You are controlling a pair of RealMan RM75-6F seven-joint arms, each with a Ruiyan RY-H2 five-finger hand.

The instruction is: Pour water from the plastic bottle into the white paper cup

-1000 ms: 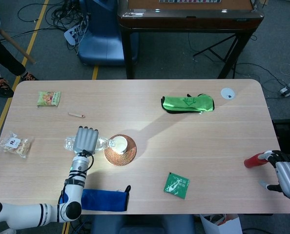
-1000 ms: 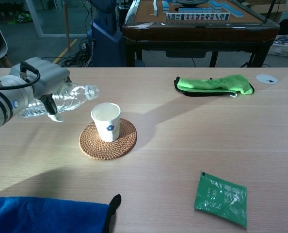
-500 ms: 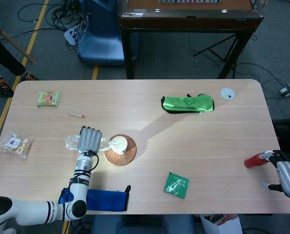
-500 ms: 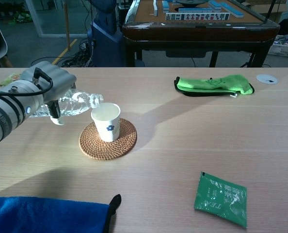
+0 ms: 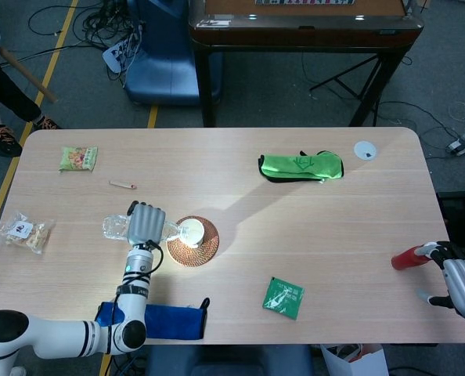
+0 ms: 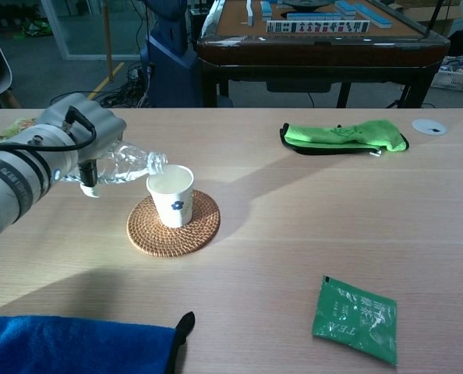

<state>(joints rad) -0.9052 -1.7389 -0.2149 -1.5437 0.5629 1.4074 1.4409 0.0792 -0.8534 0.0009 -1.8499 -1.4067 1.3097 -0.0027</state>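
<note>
My left hand (image 5: pixel 145 223) (image 6: pixel 79 132) grips a clear plastic bottle (image 6: pixel 130 164) (image 5: pixel 117 228), tipped on its side with its neck over the rim of the white paper cup (image 6: pixel 171 195) (image 5: pixel 190 232). The cup stands upright on a round woven coaster (image 6: pixel 173 223) (image 5: pixel 193 241). My right hand (image 5: pixel 459 285) is far off at the table's right front edge, fingers open beside a small red object (image 5: pixel 406 258). It does not show in the chest view.
A blue cloth (image 5: pixel 167 321) (image 6: pixel 68 344) lies at the front edge. A green tea packet (image 6: pixel 355 319) (image 5: pixel 283 298) is right of the coaster. A green cloth (image 5: pixel 301 167) (image 6: pixel 344 135) and a white disc (image 5: pixel 365 150) lie far right. Snack packets (image 5: pixel 78 158) sit at the left.
My left hand has moved the bottle to the right and tipped it further, bringing its neck from beside the cup to over the cup's rim. The right hand has stayed put.
</note>
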